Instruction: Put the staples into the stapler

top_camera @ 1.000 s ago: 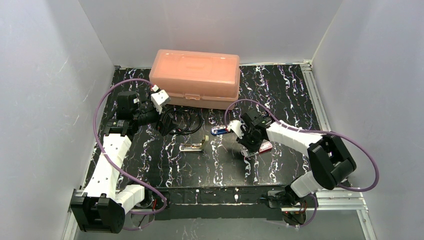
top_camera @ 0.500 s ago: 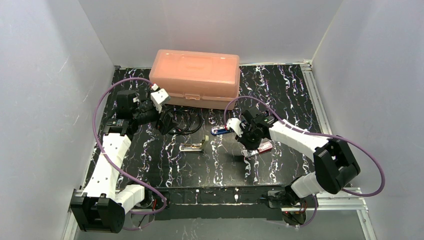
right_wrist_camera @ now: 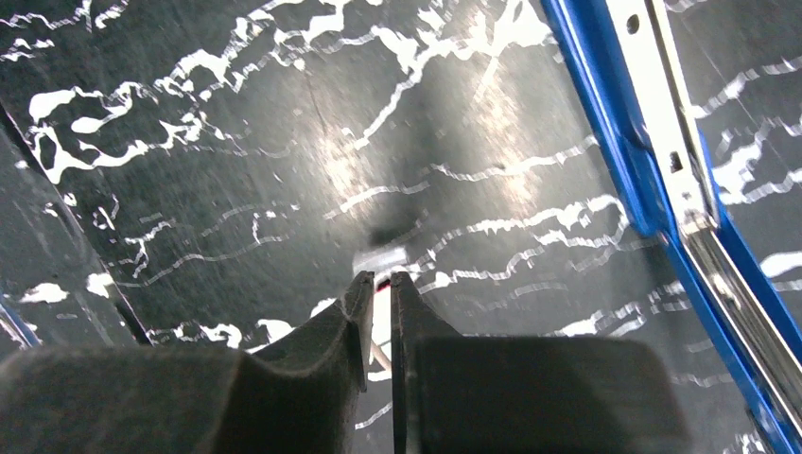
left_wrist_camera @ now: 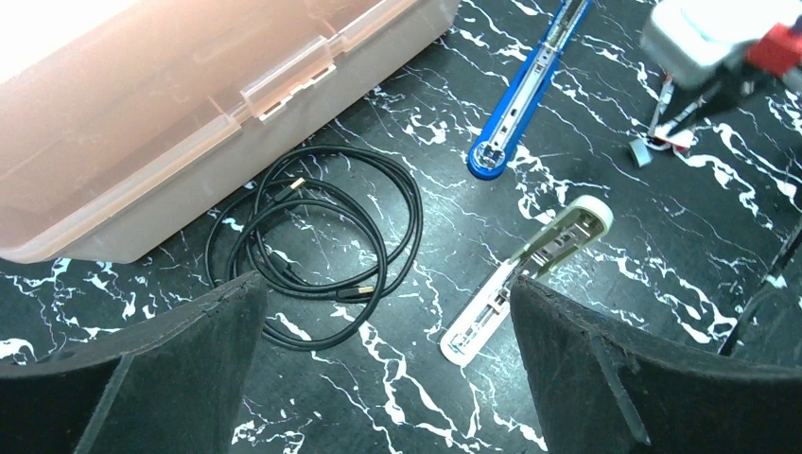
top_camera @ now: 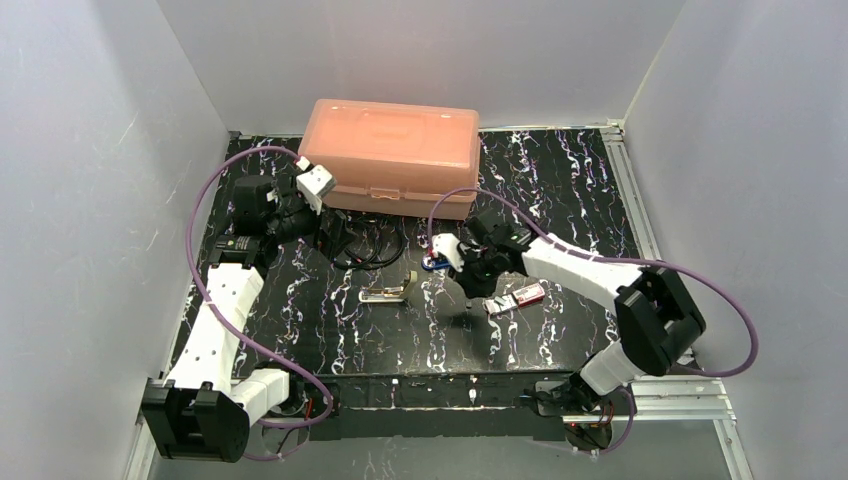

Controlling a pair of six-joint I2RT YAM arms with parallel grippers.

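Observation:
The staples box (top_camera: 524, 294) is pink-red and lies on the mat with its white tray slid out; it also shows in the left wrist view (left_wrist_camera: 667, 142). A blue stapler (top_camera: 438, 262) lies opened out flat, long and narrow in the right wrist view (right_wrist_camera: 662, 161). A cream stapler (top_camera: 385, 292) lies open left of it (left_wrist_camera: 530, 274). My right gripper (top_camera: 468, 280) hovers between the blue stapler and the box. Its jaws (right_wrist_camera: 378, 276) are pressed almost together, and a small silvery piece sticks out at the tips. My left gripper (top_camera: 335, 240) is wide open and empty above the cable (left_wrist_camera: 386, 284).
A closed pink plastic case (top_camera: 390, 155) stands at the back of the mat, also seen in the left wrist view (left_wrist_camera: 142, 113). A coiled black cable (top_camera: 365, 250) lies in front of it under my left gripper (left_wrist_camera: 322, 246). Grey walls close in three sides.
My right gripper has moved left, away from the staples box and toward the blue stapler. The box stayed on the mat. My left gripper shifted slightly back.

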